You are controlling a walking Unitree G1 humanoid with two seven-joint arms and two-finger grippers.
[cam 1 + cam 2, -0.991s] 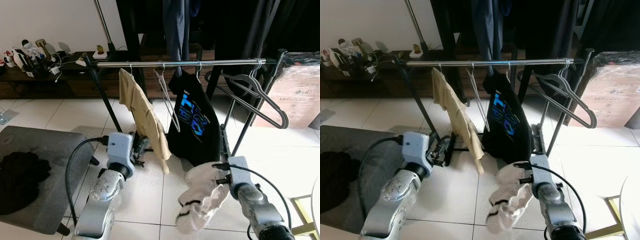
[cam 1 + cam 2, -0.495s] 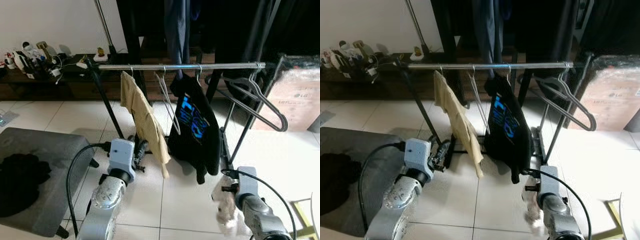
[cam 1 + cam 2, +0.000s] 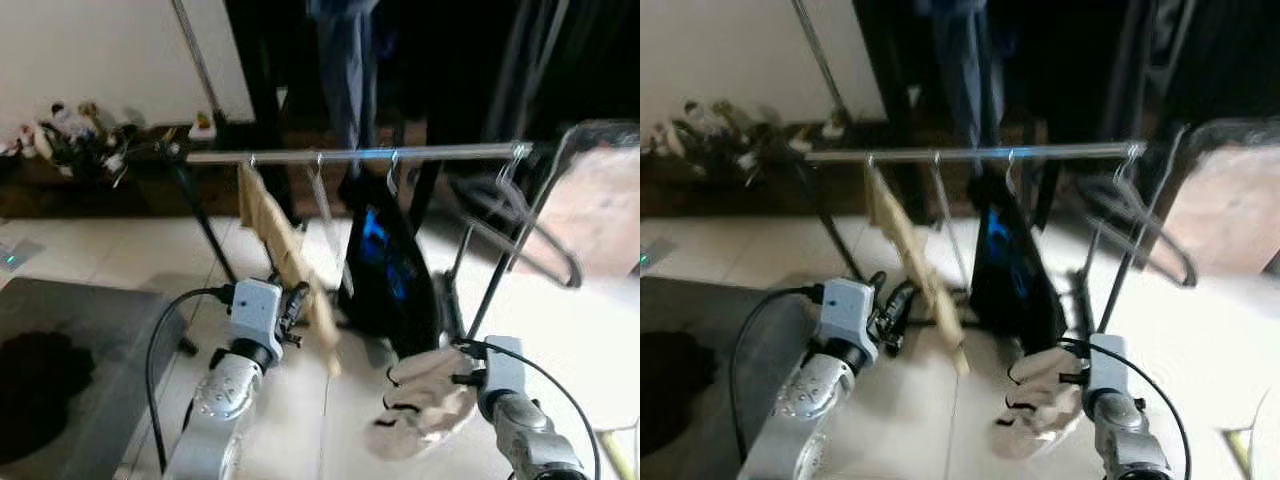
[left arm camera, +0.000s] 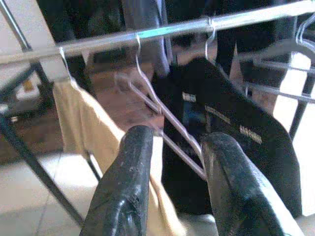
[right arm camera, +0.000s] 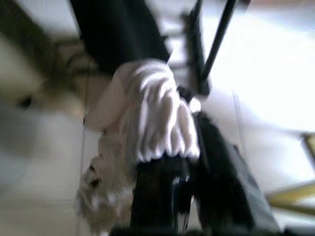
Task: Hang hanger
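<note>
Tiled floor [image 3: 290, 400], rail [image 3: 350, 154] running left-right, right gripper [image 5: 184, 162] fingers clenching white garment [image 3: 425, 405], left gripper [image 4: 177, 162] fingers parted.

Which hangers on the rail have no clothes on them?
The bare wire hanger, between the beige garment and the black shirt, and the grey hangers at the right end.

A shiny silver metal clothes rail [image 3: 360, 154] carries a plain tan cloth garment [image 3: 285, 240] and a black T-shirt with bright blue print [image 3: 390, 262]. At about five o'clock a cream-white knitted garment with dark markings [image 3: 425, 408] shows ribbed stripes. At eight o'clock a grey padded stool [image 3: 90, 340] bears a black crumpled cloth [image 3: 38, 385]. The glossy floor tiles [image 3: 570, 330] are off-white.
</note>
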